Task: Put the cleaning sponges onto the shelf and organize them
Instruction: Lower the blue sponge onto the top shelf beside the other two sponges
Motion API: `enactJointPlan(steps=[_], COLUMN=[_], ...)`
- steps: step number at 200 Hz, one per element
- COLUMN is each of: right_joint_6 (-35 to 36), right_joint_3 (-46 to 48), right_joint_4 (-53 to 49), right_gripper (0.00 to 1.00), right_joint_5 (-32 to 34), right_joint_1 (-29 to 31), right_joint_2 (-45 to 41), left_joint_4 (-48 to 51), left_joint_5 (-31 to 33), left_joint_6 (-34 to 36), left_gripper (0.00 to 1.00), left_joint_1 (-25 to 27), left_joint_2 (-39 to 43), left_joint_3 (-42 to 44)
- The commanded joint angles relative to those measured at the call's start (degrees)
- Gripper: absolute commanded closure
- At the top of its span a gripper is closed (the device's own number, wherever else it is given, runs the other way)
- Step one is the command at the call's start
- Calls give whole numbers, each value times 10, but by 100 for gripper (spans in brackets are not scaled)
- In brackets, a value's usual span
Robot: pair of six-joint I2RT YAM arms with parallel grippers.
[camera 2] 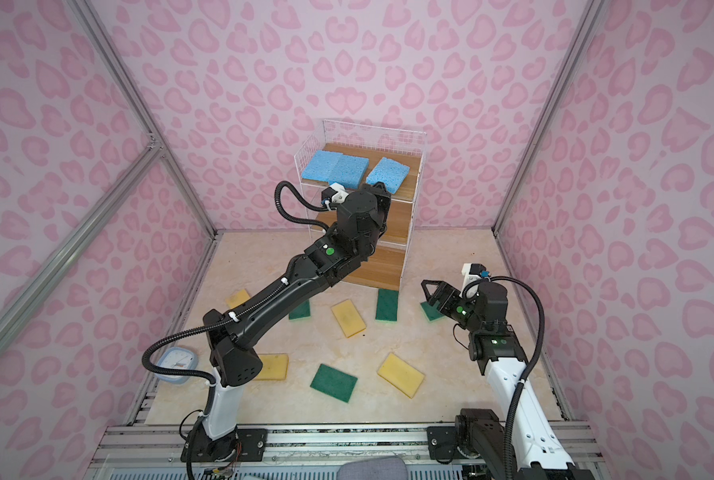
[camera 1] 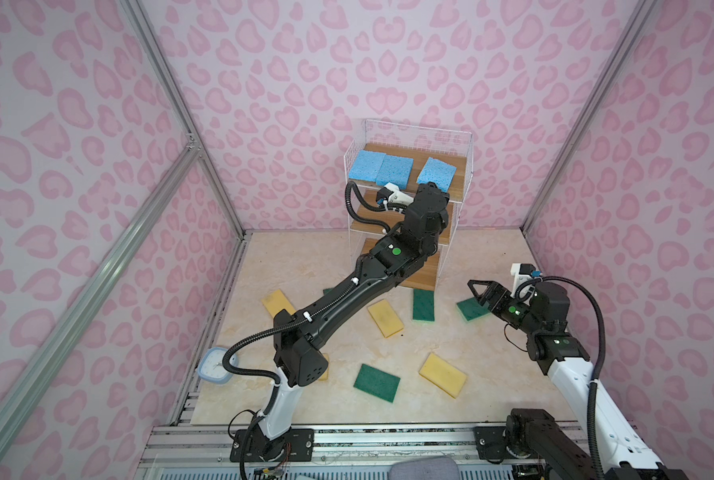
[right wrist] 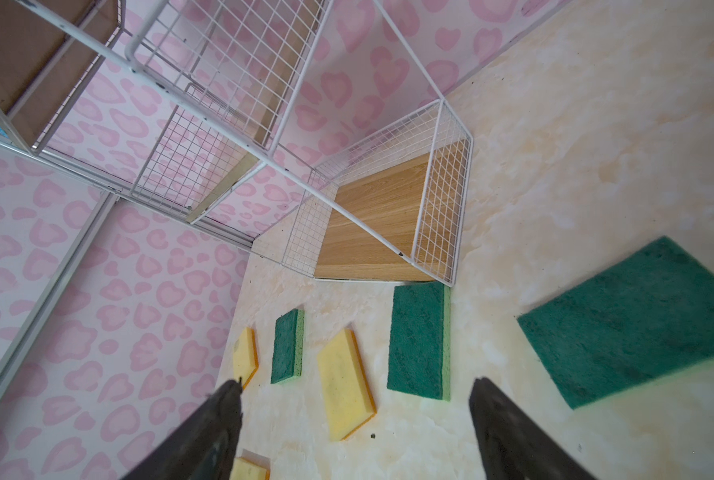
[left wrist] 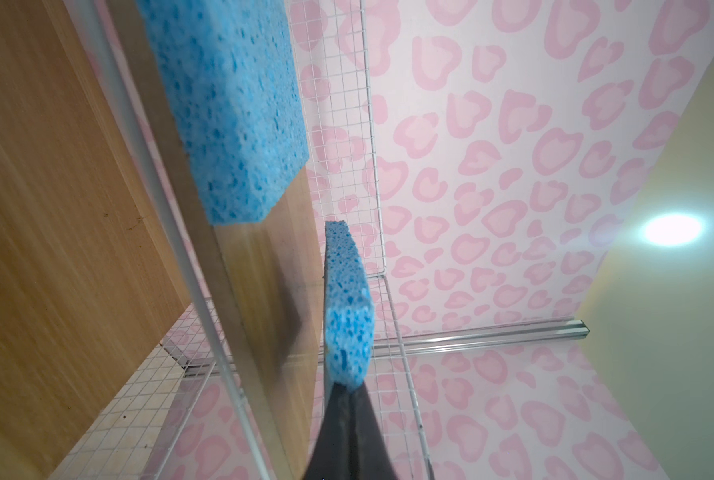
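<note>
sponges (camera 1: 384,318): three blue (camera 1: 363,166) on shelf (camera 1: 419,276), one (left wrist: 347,307) in tight left claw (left wrist: 347,387); four yellow, four green (camera 1: 376,382); right claw (right wrist: 356,381) agape

pink heart-print walls (camera 1: 388,62), beige marble floor (camera 1: 450,332), ceiling light (left wrist: 671,230)

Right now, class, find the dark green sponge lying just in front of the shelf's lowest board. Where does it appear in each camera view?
Both top views: the green sponge lies right of centre, just in front of the lowest board.
Left wrist: not in it.
Right wrist: the sponge lies just off that board's front edge, beside a yellow sponge.
Shared landmark: the lowest board.
</note>
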State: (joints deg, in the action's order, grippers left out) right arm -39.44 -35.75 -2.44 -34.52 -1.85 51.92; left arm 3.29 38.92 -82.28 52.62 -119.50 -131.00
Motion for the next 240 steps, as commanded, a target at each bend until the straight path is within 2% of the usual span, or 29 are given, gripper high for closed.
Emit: enactJointPlan(steps=[1, 146, 200, 240], right_joint_6=[3, 6, 7, 6], right_joint_3=[4, 0, -1, -3], right_joint_4=[16, 7, 4, 4], right_gripper=[13, 13, 13, 13], right_joint_5=[-2, 5, 9, 9], right_joint_1=[3, 9, 9, 8], right_joint_2=[-2, -6, -9, -7], left_joint_4=[-20, -18, -27, -30], left_joint_5=[26, 47, 25, 8], left_joint_6=[-8, -16, -11, 6], left_gripper=[97, 97, 65, 30], left_joint_1=[0, -5, -4, -1], left_joint_2=[-9, -42, -44, -43], left_joint_3=[-12, -43, -31, -29])
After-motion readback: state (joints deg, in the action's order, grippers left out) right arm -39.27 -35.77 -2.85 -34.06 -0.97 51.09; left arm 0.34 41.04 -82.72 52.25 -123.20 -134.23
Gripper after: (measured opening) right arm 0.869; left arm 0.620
